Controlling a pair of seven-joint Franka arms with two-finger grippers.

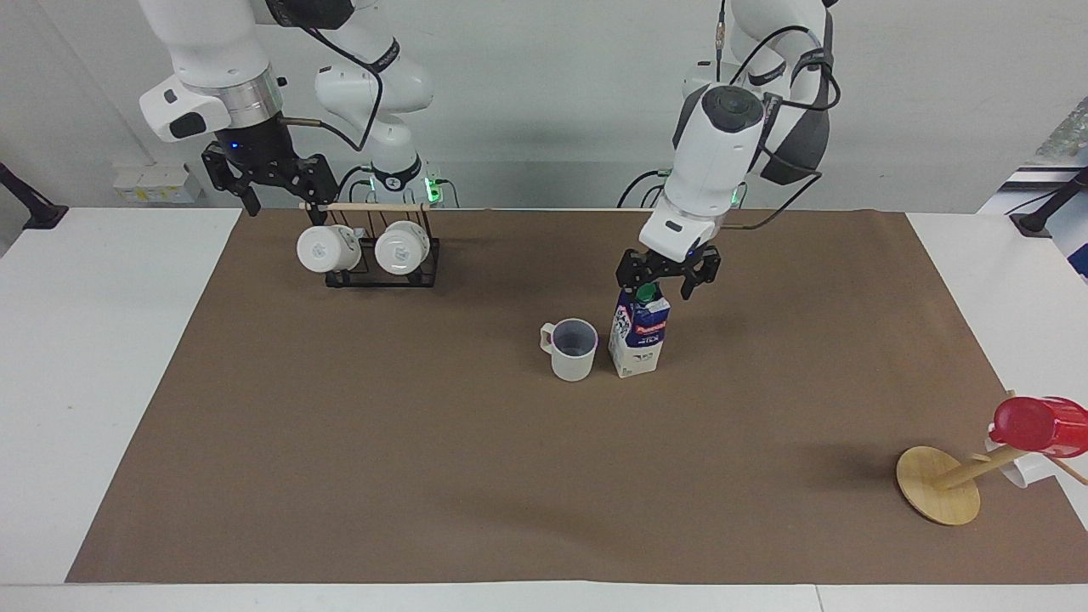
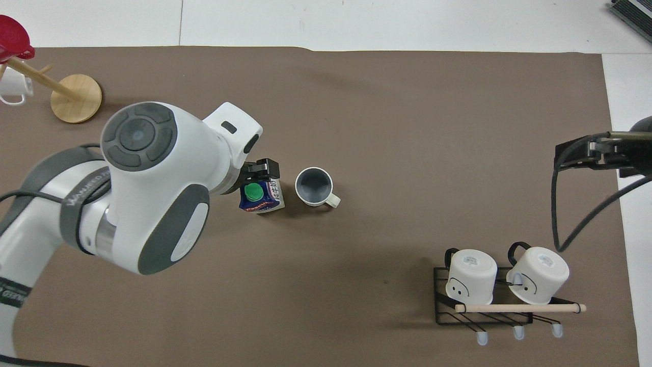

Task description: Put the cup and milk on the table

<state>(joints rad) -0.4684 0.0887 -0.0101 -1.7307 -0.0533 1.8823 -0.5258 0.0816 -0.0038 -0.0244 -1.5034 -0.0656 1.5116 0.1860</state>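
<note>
The milk (image 1: 637, 338) stands upright on the table's brown sheet (image 1: 425, 476); it also shows in the overhead view (image 2: 261, 198). The cup (image 1: 572, 349) stands upright right beside it, toward the right arm's end, with its grey-blue inside showing from above (image 2: 314, 185). My left gripper (image 1: 668, 282) is open just above the carton's green cap and holds nothing; it also shows in the overhead view (image 2: 259, 172). My right gripper (image 1: 276, 194) is open and empty, raised over the mug rack's end.
A black wire rack (image 1: 382, 274) with a wooden rod and two white mugs (image 2: 471, 274) stands near the robots, toward the right arm's end. A wooden mug tree (image 1: 939, 484) with a red cup (image 1: 1041, 425) stands toward the left arm's end, farther from the robots.
</note>
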